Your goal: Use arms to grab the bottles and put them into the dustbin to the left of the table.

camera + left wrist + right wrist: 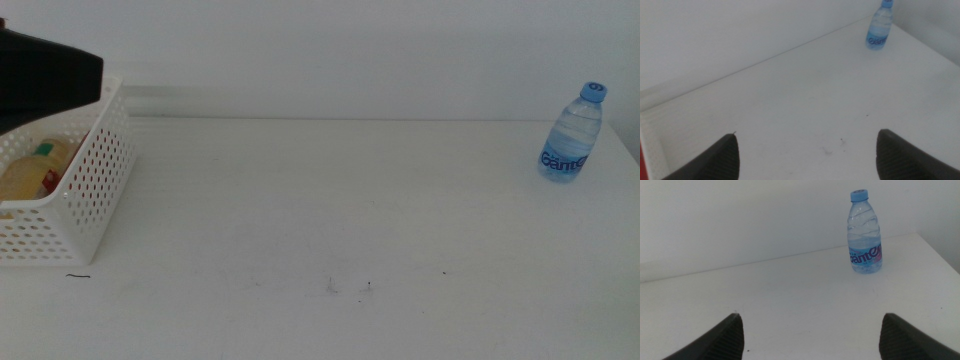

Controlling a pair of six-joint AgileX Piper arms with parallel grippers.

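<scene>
A clear water bottle (pixel 572 135) with a blue cap stands upright at the table's far right corner, also seen in the left wrist view (pixel 879 27) and the right wrist view (pixel 864 235). The white perforated dustbin (pixel 85 185) sits at the table's left edge with a yellow tea bottle (pixel 35 170) lying inside. My left arm (pixel 45 75) hangs over the dustbin. Its gripper (pixel 807 150) is open and empty. My right gripper (pixel 812 330) is open and empty, facing the water bottle from a distance; that arm is outside the middle view.
The white table (pixel 330 210) stretches between dustbin and water bottle, with a few dark specks (pixel 368 286) near the front. A pale wall rises behind the table's back edge. The dustbin's wall (pixel 651 145) shows beside the left jaw.
</scene>
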